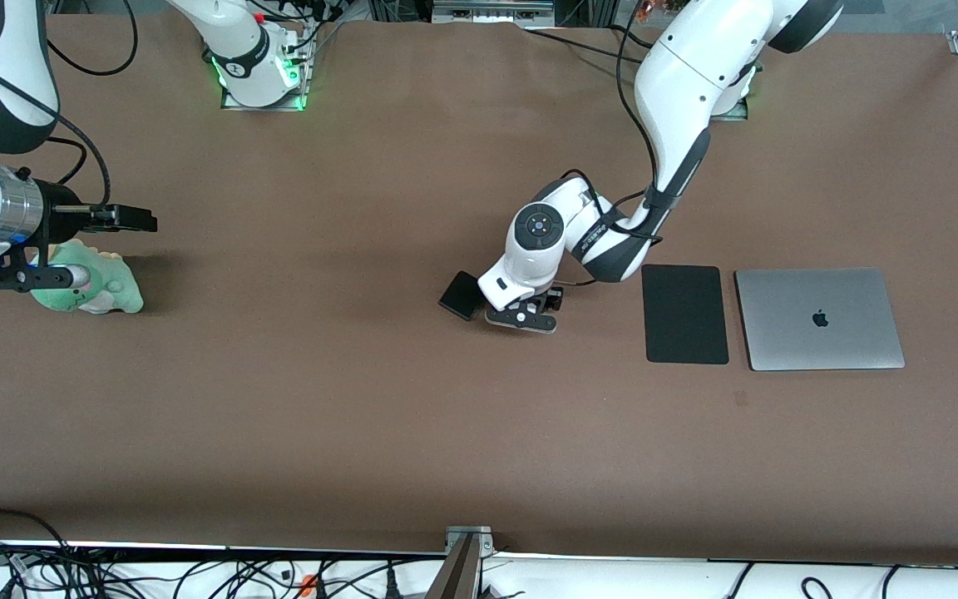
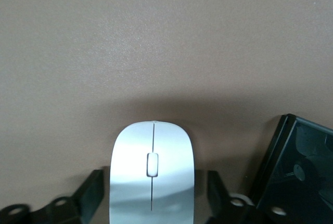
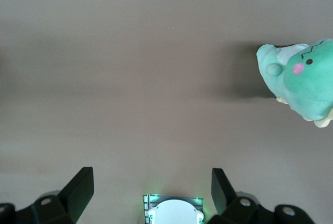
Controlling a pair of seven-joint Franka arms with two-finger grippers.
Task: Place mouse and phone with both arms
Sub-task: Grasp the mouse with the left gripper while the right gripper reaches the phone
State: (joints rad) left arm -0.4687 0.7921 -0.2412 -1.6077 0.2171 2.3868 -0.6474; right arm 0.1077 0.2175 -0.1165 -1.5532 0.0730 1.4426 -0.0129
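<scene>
The white mouse lies on the brown table between the fingers of my left gripper, which is open, with a gap on each side of the mouse. In the front view the left gripper is low at the table's middle and hides the mouse. The small black phone lies flat right beside that gripper, toward the right arm's end; it also shows in the left wrist view. My right gripper waits open and empty in the air at the right arm's end of the table; it also shows in the right wrist view.
A flat black mat and a closed silver laptop lie side by side toward the left arm's end. A green plush toy sits under the right arm's wrist and shows in the right wrist view.
</scene>
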